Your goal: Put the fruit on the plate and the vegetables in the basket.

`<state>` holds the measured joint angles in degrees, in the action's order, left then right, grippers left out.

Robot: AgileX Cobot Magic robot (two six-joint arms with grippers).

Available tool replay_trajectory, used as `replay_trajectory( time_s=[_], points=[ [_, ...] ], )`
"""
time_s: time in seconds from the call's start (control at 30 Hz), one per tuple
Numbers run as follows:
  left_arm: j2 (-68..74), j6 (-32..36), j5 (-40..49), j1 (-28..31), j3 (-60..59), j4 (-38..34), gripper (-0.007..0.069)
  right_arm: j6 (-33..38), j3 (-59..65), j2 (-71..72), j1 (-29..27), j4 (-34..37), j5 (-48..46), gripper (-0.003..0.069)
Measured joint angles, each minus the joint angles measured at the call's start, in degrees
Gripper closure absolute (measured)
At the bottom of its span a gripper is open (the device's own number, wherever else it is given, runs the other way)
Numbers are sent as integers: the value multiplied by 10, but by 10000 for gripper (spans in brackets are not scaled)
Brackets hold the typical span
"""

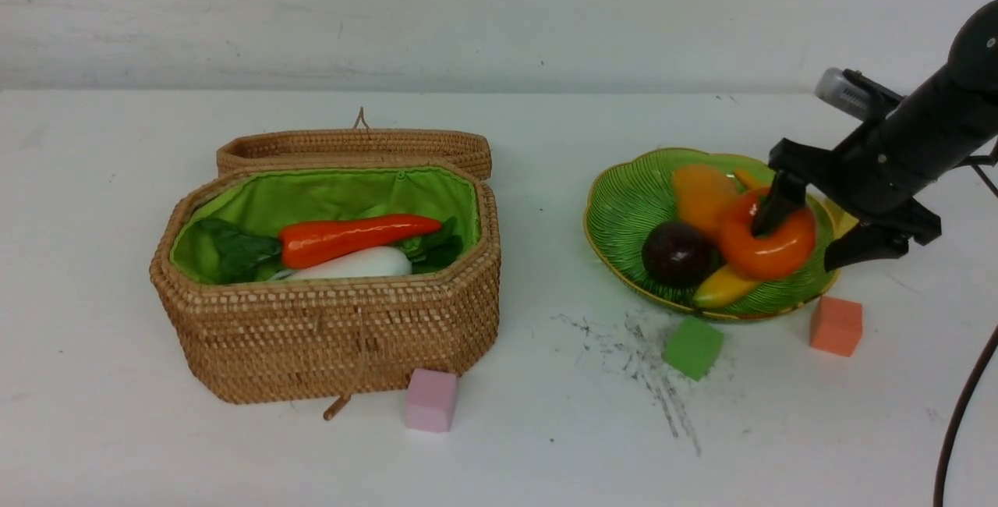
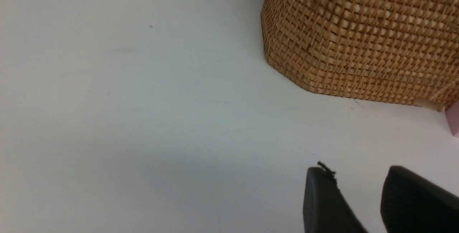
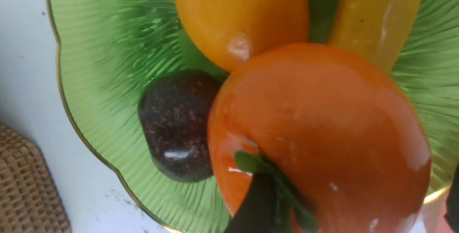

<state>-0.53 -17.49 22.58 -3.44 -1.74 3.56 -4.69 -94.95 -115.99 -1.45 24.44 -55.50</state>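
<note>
From the front, the right gripper (image 1: 811, 230) hangs over the green plate (image 1: 624, 203), jaws spread wide astride the orange persimmon (image 1: 768, 246), gripping nothing. It half hides the banana (image 1: 725, 286), beside the mango (image 1: 700, 195) and the mangosteen (image 1: 677, 253). Left of that, the basket (image 1: 327, 335) holds the red-orange vegetable (image 1: 351, 238) and the white radish (image 1: 362, 264).

On the left wrist view, the left gripper (image 2: 358, 204) is cropped, jaws slightly apart and empty, near the basket's wall.

On the right wrist view, one fingertip (image 3: 256, 204) touches the persimmon's calyx.

Basket (image 2: 362, 39) corner — bare white table (image 2: 125, 118)
</note>
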Motion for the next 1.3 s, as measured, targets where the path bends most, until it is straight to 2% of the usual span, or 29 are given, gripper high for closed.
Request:
replay_trajectory(
  time_s=[0.3,0.57,0.63,0.67,0.8,0.87,0.9,0.93,1.13,1.23,1.3],
  points=[
    [0,0,0,0,0,0,386,27,-1,62,0,13,18,32],
    [0,0,0,0,0,0,386,35,-2,117,0,-26,22,100],
    [0,0,0,0,0,0,386,68,-2,154,0,-50,9,165],
    [0,0,0,0,0,0,386,71,-2,158,0,-51,9,172],
    [0,0,0,0,0,0,386,99,-2,237,0,-56,-22,393],
    [0,0,0,0,0,0,386,103,11,289,6,-47,-31,547],
    [0,0,0,0,0,0,386,103,16,299,8,-45,-31,573],
    [0,0,0,0,0,0,386,112,45,342,22,-39,-29,644],
    [0,0,0,0,0,0,386,176,202,492,87,-35,5,667],
    [0,0,0,0,0,0,386,188,337,591,94,-37,70,667],
    [0,0,0,0,0,0,386,190,443,655,94,-39,159,667]
  ],
)
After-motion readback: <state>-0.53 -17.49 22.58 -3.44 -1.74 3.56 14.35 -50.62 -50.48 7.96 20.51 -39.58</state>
